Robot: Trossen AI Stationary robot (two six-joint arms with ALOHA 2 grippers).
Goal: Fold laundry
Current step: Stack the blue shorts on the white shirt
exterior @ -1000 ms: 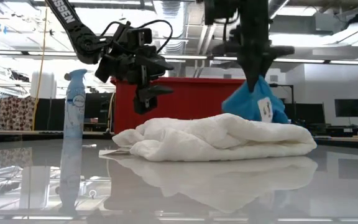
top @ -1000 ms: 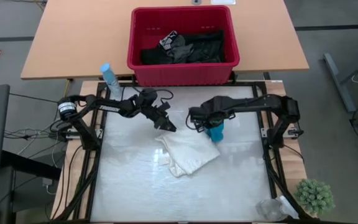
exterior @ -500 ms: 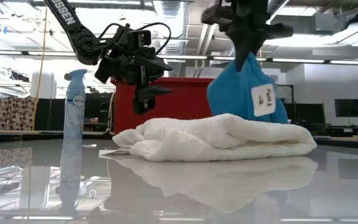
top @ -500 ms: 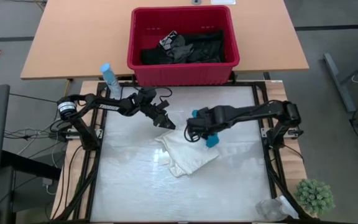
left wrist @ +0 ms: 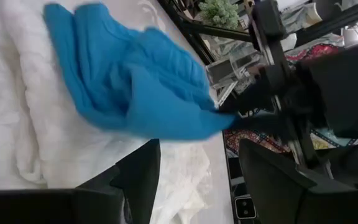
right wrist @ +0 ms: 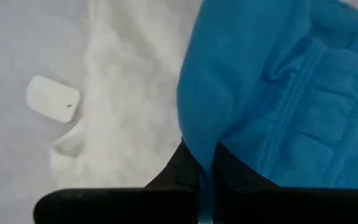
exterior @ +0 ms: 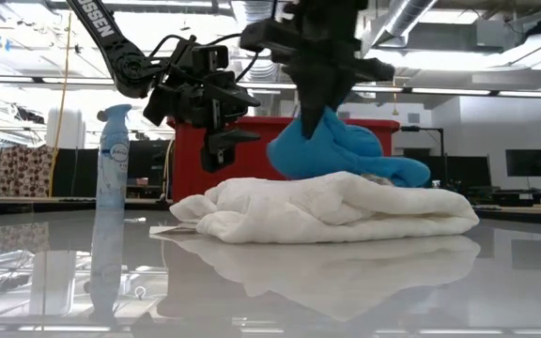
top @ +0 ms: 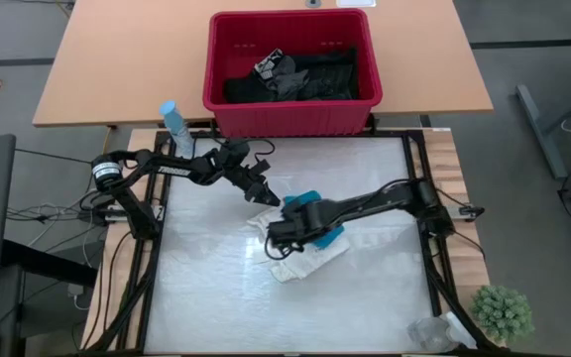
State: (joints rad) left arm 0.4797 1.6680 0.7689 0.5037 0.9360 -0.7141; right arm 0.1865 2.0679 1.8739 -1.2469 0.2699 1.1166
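A red plastic slotted basket (top: pixel 290 114) stands on a pale wooden desk (top: pixel 117 69) beyond the glossy white work table (top: pixel 385 297); a slim light-blue spray bottle (top: pixel 175 127) stands upright at the work table's far left corner, just beside the basket's left end; in the low view the same bottle (exterior: pixel 113 155) rises left of the basket's red wall (exterior: pixel 261 150); a small green potted plant (top: pixel 504 313) sits off the near right corner; a clear crumpled plastic item (top: pixel 434 333) lies beside it.
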